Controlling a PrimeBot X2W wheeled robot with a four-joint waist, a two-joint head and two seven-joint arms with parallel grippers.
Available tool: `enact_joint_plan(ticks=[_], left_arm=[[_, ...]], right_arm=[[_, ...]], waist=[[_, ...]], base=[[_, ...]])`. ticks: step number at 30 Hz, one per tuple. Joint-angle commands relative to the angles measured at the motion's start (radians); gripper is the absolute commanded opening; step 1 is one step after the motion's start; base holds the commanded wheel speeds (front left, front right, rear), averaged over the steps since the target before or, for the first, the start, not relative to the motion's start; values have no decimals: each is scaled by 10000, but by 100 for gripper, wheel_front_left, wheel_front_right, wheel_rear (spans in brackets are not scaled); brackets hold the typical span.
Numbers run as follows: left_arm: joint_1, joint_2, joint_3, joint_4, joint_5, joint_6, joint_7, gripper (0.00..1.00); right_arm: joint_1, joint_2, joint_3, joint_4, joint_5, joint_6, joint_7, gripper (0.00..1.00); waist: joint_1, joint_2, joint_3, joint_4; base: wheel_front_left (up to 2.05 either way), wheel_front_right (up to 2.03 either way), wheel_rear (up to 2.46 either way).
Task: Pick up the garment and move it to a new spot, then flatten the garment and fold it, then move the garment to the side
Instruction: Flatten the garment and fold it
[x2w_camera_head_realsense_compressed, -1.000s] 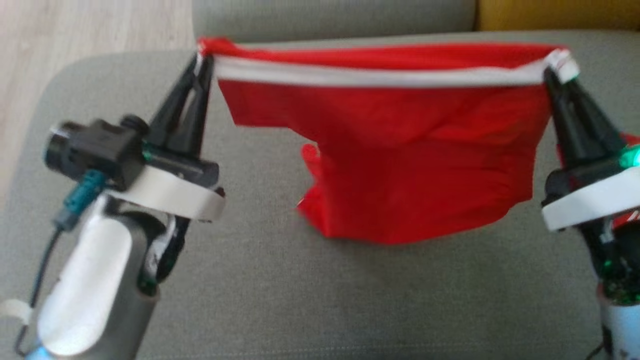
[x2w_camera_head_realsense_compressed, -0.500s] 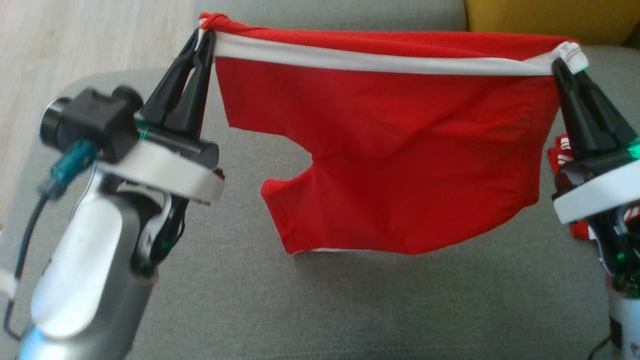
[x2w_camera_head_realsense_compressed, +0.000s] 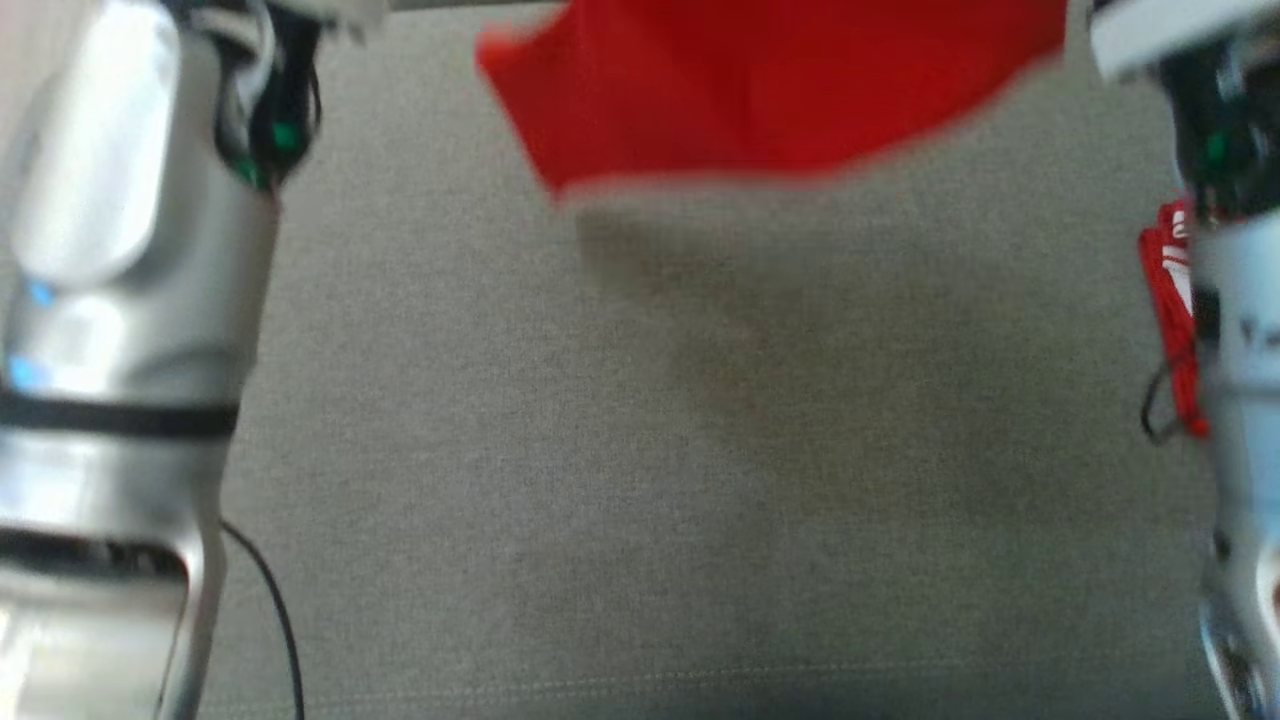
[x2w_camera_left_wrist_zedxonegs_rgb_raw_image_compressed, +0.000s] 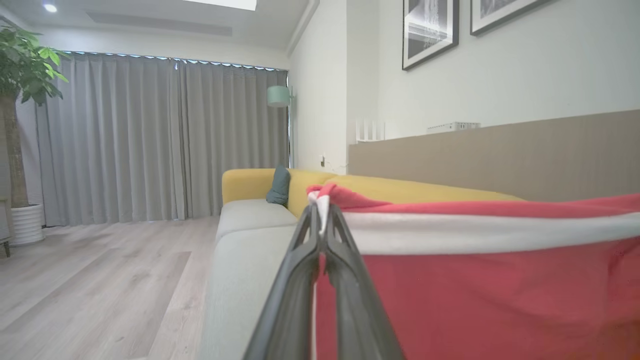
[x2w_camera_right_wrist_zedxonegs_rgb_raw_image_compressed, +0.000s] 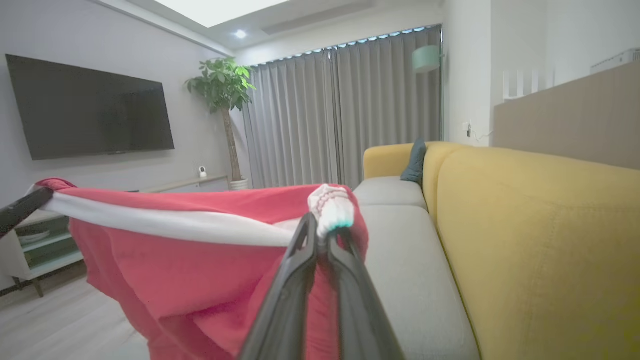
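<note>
Clearly, the red garment (x2w_camera_head_realsense_compressed: 760, 90) hangs above the grey sofa seat (x2w_camera_head_realsense_compressed: 600, 480), with its white side stripe stretched level from left to right and its legs pointing left. The left gripper (x2w_camera_left_wrist_zedxonegs_rgb_raw_image_compressed: 320, 220) pinches a leg hem corner and the right gripper (x2w_camera_right_wrist_zedxonegs_rgb_raw_image_compressed: 322, 235) pinches the waistband.

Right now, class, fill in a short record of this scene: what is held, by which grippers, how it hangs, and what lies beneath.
Held item: red garment with white side stripe
Left gripper: shut on a leg hem corner
Right gripper: shut on the waistband
Garment state: stretched between both grippers, hanging over the seat
Surface below: grey sofa seat
Nearby: another red item beside the right arm
</note>
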Motion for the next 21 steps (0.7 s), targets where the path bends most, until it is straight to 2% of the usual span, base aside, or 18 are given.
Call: enact_joint_plan(ticks=[1,7,13,17,21], left_arm=[[-707,341,500,-24,59,-16,-174,0],[-1361,-157,665,2510,-87,-144,-573,0],[-377,-595,1073,4572,-581,-297,-633,0],[378,-809,1260,4971,-709,-412,-636,0],[1362,-898,1577,4609,-740,-488,-638,0]], right_arm=[[-509,108,158,-50,56,-9,-291,0],[-1895,404,1577,2852,174,-9,-1545,0],[-1607,800,3194,5389,576,-9,-2510,0],[-879,973,3975,6016,1235,-9,-3069,0],[157,839,4540,5909,1896,-9,-3594,0]], waist=[[-3,0,123,-15],[-3,0,646,9],[-3,0,1236,92],[-3,0,1595,165],[-3,0,1652,182]], base=[[0,0,0],[0,0,0],[0,0,0],[0,0,0],[0,0,0]])
